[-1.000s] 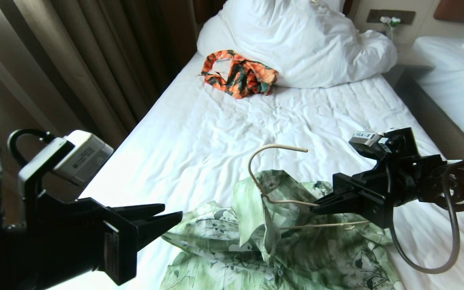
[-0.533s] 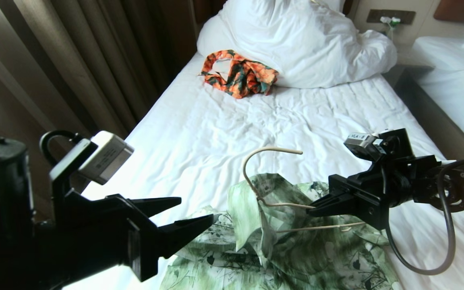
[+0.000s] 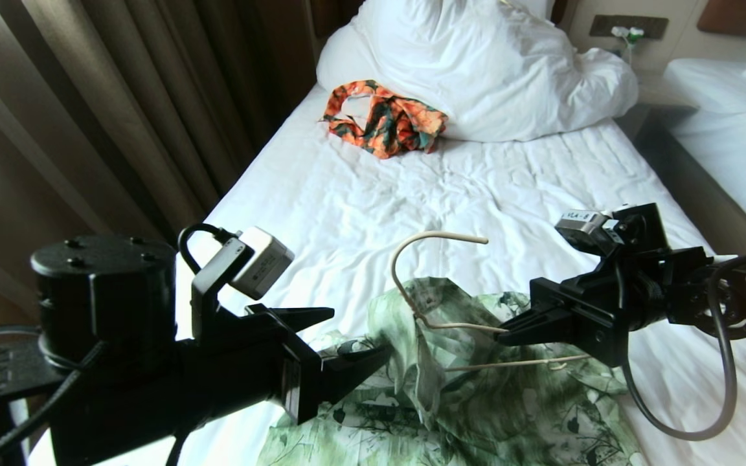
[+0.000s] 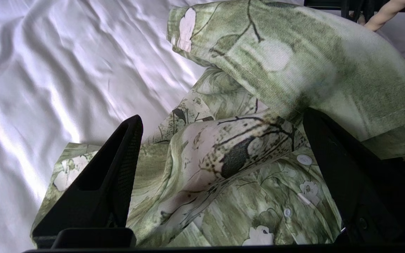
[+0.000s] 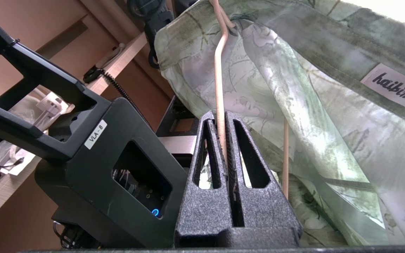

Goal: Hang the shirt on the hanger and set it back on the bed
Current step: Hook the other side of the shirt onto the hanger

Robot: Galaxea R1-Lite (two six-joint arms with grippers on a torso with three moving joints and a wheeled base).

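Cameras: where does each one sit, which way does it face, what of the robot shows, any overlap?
Head view: high on the robot, looking forward and down the bed; shows the open left gripper and the right gripper shut on the hanger.
Left wrist view: behind its spread fingers, facing the shirt on the sheet.
Right wrist view: behind its closed fingers, facing the hanger wire and collar.
Shared: shirt and hanger appear in all three.
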